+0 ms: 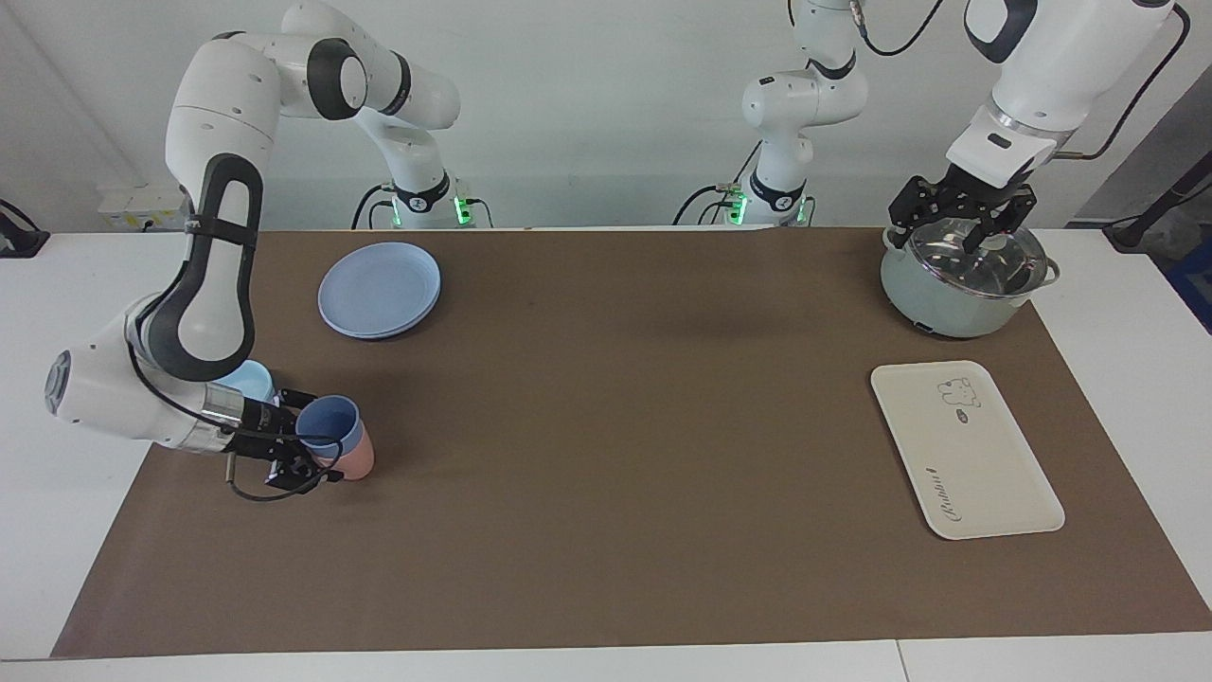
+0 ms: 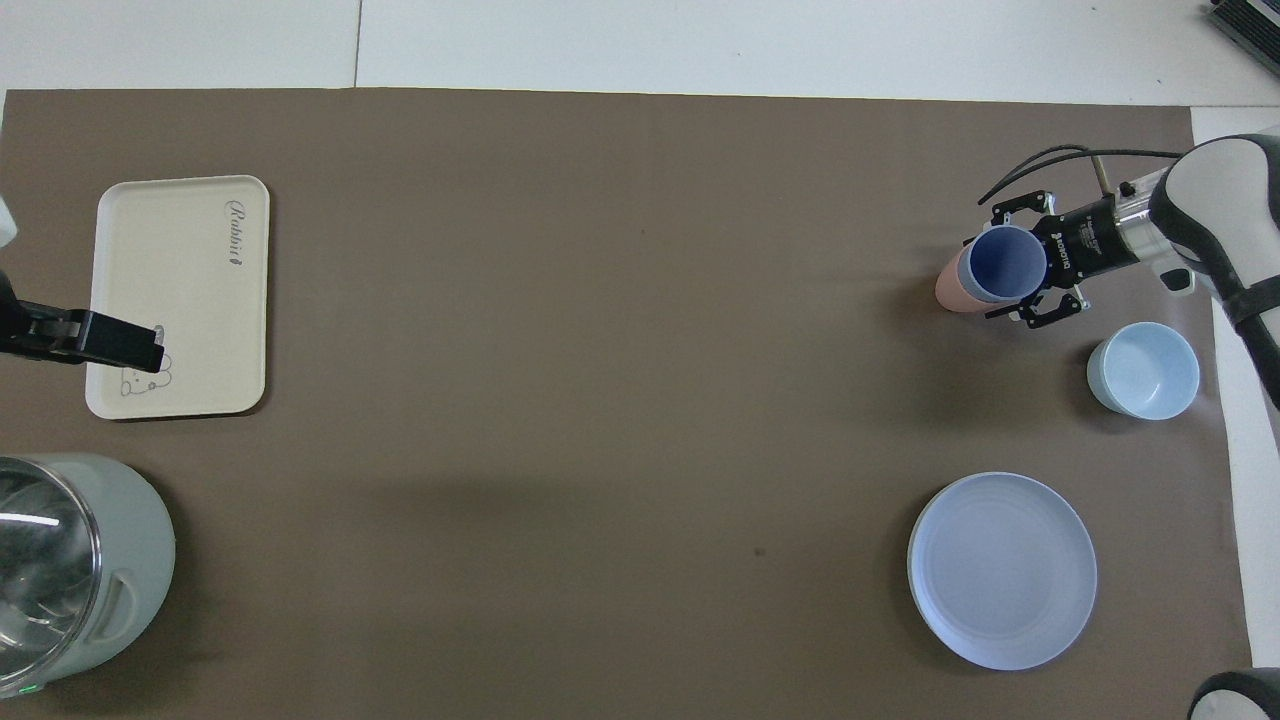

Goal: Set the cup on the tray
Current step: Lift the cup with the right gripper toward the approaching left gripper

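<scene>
The periwinkle-blue cup is tilted between the fingers of my right gripper, low over the mat at the right arm's end of the table. The gripper is open around it. The cup and the right gripper also show in the overhead view. A pink tumbler sits right against the cup; I cannot tell whether the cup is nested in it. The cream tray lies empty at the left arm's end, also in the overhead view. My left gripper hangs open high over the tray.
A grey-green pot with a glass lid stands nearer to the robots than the tray. A light-blue bowl stands close beside the right gripper's wrist. A round blue plate lies nearer to the robots than the bowl.
</scene>
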Robot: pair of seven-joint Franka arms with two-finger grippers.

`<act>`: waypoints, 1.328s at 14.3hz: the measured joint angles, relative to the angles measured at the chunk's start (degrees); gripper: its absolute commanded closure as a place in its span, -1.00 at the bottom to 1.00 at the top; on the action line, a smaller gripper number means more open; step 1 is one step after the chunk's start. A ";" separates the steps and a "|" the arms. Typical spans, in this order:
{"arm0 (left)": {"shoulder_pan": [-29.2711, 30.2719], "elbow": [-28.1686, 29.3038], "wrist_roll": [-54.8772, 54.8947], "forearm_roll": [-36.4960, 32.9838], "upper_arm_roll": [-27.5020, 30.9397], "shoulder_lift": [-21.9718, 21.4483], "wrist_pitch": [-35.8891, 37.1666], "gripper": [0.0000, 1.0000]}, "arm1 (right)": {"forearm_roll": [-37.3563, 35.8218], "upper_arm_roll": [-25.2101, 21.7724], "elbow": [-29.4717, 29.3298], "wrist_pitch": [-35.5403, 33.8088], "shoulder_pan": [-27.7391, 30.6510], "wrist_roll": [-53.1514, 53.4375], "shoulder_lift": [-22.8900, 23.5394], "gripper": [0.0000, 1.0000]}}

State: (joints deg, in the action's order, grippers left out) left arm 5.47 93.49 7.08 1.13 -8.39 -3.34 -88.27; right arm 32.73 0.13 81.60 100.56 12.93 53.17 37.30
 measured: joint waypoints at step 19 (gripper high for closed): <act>-0.02 0.08 0.00 0.25 -0.62 -0.01 -0.52 -1.00 | 5.63 0.94 11.79 11.56 -27.73 23.92 -15.31 1.00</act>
State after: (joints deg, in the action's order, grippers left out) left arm 5.46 93.57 7.08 1.38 -9.01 -3.35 -88.79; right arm 38.36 1.08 93.39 112.12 -14.80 77.08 21.98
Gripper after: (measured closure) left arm 0.000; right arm 0.185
